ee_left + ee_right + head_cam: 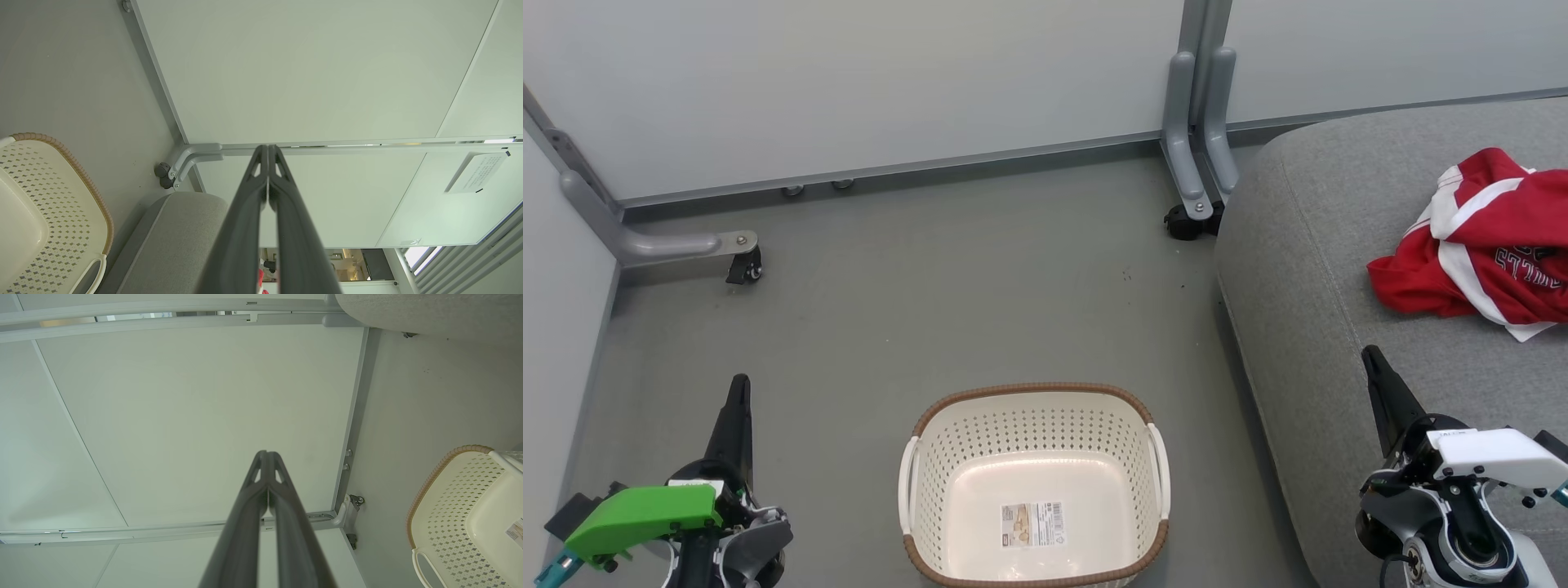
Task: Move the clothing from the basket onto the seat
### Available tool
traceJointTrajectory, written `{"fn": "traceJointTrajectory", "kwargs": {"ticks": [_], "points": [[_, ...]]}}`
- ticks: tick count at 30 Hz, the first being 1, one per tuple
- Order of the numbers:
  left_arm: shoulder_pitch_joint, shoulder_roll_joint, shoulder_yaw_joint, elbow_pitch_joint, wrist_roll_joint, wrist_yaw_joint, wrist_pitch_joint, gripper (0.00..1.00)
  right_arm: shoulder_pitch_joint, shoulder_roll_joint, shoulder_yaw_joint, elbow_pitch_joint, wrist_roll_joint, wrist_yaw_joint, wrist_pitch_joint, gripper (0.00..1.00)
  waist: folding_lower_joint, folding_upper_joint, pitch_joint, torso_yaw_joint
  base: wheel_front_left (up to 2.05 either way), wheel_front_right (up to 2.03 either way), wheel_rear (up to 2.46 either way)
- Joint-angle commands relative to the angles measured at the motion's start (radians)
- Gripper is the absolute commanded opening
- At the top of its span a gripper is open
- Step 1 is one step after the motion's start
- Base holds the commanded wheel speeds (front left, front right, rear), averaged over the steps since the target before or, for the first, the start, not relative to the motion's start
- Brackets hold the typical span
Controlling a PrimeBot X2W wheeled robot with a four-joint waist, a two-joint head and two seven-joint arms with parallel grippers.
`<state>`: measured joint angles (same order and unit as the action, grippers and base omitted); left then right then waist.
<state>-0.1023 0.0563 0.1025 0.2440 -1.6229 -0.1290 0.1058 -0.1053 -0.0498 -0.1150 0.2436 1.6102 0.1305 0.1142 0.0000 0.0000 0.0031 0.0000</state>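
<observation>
**Editor:** Where is the clothing (1478, 245) in the head view?

**Photographer:** Right edge, upper half. It is a crumpled red-and-white pile on the grey seat (1323, 245), partly cut off by the frame. The basket (1029, 429) stands on the floor at bottom centre, with nothing in it but a label sticker.

**Editor:** And the grippers?

**Photographer:** The left gripper (738, 392) sits at lower left and the right gripper (1374, 363) at lower right, in front of the seat. Both have their fingers pressed together and hold nothing. In each wrist view the two dark fingers meet at the tip, pointed at pale wall panels.

**Editor:** Which arm is nearer the clothing?

**Photographer:** The right, clearly. The clothing lies above it and a little to the right in the frame, apart from its fingertips, with its long side running roughly across the picture. The left gripper has the basket between it and the seat.

**Editor:** So what remains?

**Photographer:** By my reading, nothing to carry, since the basket is bare and the clothing is on the seat. Whether that is one garment or two, I cannot tell.
</observation>
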Motion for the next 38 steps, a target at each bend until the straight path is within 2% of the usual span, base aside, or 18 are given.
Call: {"fn": "traceJointTrajectory", "kwargs": {"ticks": [1, 38], "points": [[-0.012, 0.002, 0.006, 0.002, 0.005, -0.003, 0.005, 0.0, -0.006, -0.001, -0.002, 0.002, 0.004, 0.0, 0.004, 0.0, 0.0, 0.0, 0.0, 0.0, 0.0, 0.0, 0.0], [-0.013, -0.001, 0.01, 0.002, 0.008, -0.003, 0.007, 0.0, -0.006, 0.0, -0.002, 0.002, 0.004, 0.0, 0.004, 0.0, 0.0, 0.0, 0.0, 0.0, 0.0, 0.0, 0.0]]}}
